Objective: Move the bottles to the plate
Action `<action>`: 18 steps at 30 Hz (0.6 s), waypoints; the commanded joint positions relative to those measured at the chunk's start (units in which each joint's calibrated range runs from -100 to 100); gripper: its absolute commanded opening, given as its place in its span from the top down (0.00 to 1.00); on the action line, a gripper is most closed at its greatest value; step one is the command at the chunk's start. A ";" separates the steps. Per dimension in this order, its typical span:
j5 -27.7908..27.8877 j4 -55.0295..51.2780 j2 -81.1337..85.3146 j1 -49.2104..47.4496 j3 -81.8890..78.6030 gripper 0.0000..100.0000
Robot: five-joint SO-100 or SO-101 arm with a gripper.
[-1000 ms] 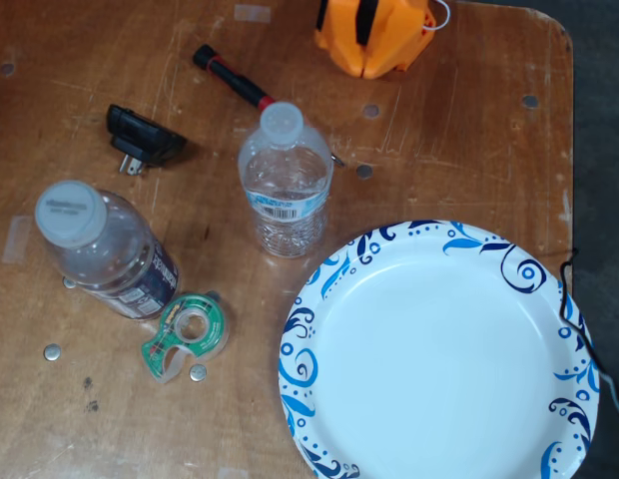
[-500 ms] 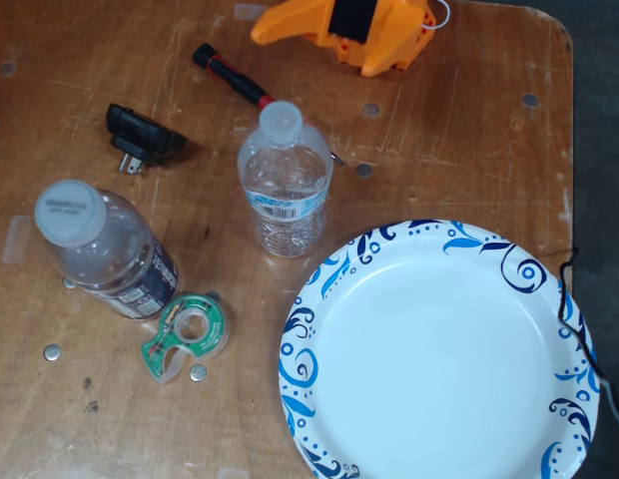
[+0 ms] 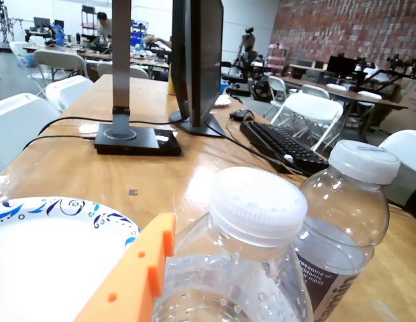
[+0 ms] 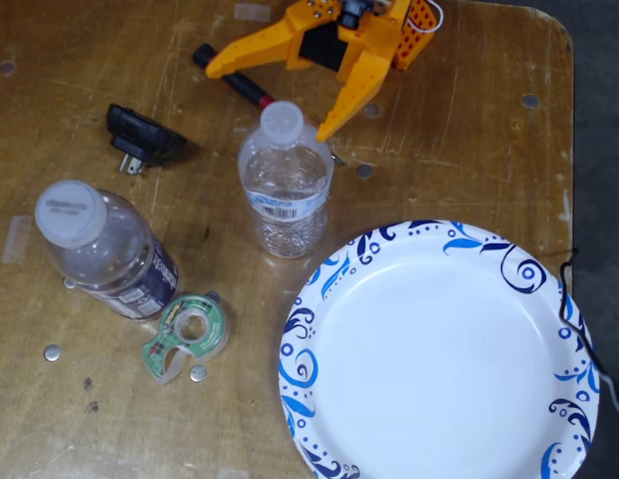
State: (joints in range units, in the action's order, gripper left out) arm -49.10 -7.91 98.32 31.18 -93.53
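Since a moment ago, the orange gripper (image 4: 268,100) is reaching further onto the table, jaws spread wide and holding nothing, just at 12 o'clock of the slim bottle (image 4: 285,180). Both bottles are standing upright on the wood, the wider bottle (image 4: 105,249) at 8 o'clock of the slim one, the plate (image 4: 436,354) lying at 4 o'clock.
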 commanded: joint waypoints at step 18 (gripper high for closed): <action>-2.28 -0.79 -9.45 -0.50 11.18 0.69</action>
State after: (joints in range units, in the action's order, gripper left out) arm -50.72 -8.68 92.62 31.91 -86.78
